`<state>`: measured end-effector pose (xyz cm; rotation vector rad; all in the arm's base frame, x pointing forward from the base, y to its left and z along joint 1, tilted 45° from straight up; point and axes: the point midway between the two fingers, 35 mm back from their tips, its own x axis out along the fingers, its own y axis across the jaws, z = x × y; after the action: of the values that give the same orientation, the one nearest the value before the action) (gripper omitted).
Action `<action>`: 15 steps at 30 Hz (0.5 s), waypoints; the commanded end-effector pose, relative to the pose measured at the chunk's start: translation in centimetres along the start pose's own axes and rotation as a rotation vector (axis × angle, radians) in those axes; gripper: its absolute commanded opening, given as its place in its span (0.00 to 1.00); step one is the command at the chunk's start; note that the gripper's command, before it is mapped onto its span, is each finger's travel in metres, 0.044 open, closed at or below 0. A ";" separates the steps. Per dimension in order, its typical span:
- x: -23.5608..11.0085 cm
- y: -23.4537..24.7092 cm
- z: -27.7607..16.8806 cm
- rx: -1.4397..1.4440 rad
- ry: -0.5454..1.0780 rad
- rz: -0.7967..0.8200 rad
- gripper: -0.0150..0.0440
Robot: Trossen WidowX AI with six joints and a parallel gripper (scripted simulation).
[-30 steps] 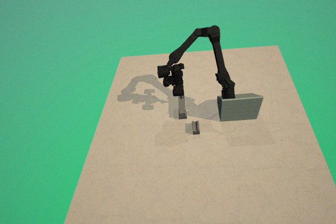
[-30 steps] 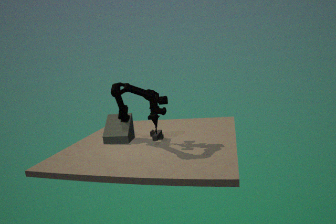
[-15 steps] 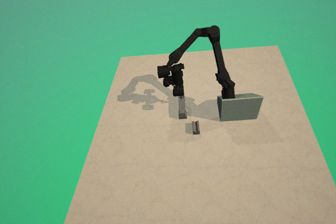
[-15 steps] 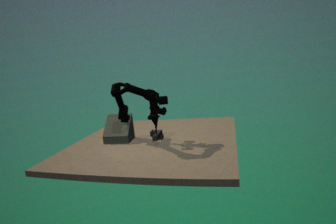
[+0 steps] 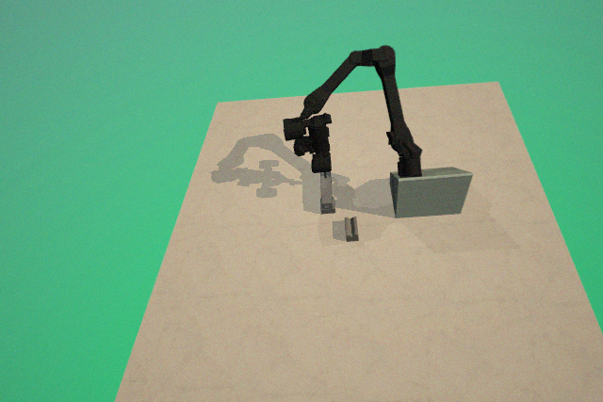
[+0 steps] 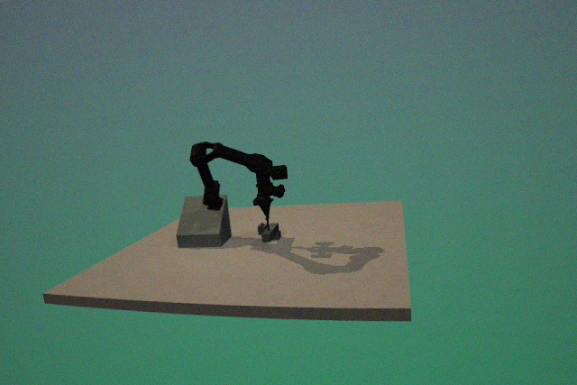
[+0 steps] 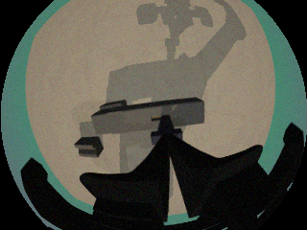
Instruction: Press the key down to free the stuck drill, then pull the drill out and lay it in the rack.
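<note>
A long grey fixture block (image 5: 325,195) (image 6: 271,233) (image 7: 129,118) lies on the table, and the drill and key in it are too small to tell apart. My gripper (image 5: 324,173) (image 6: 267,218) (image 7: 167,125) is shut and empty. It points straight down, with its fingertips at the far end of the block's top. I cannot tell whether they touch it. The rack (image 5: 351,231) (image 7: 88,145), a small grooved grey piece, sits apart from the block, nearer the front and slightly to the right in the top view.
The arm stands on a grey-green base box (image 5: 431,193) (image 6: 203,226) to the right of the block in the top view. The tan table (image 5: 340,314) (image 6: 233,288) stretches well beyond these things, and the arm's shadow falls on it.
</note>
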<state>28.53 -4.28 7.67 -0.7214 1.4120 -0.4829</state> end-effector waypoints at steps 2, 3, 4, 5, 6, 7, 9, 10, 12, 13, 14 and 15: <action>0.3 0.0 0.0 0.001 0.001 0.001 0.25; 0.3 0.0 0.0 0.001 0.001 0.001 0.25; 0.4 0.0 0.0 0.001 0.001 0.001 0.25; 0.5 0.0 0.1 0.001 0.001 0.001 0.25; 0.5 0.0 0.1 0.001 0.001 0.001 0.25; 0.6 0.0 0.1 0.001 0.001 0.001 0.25; 0.7 0.0 0.2 0.001 0.001 0.001 0.25; 0.7 0.0 0.3 0.001 0.001 0.001 0.25; 0.8 0.0 0.3 0.001 0.001 0.001 0.25; 0.8 0.0 0.3 0.001 0.001 0.001 0.25; 0.9 0.0 0.3 0.001 0.001 0.001 0.25; 0.9 0.0 0.3 0.001 0.001 0.001 0.25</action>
<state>29.01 -4.25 7.53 -0.7239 1.3951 -0.4732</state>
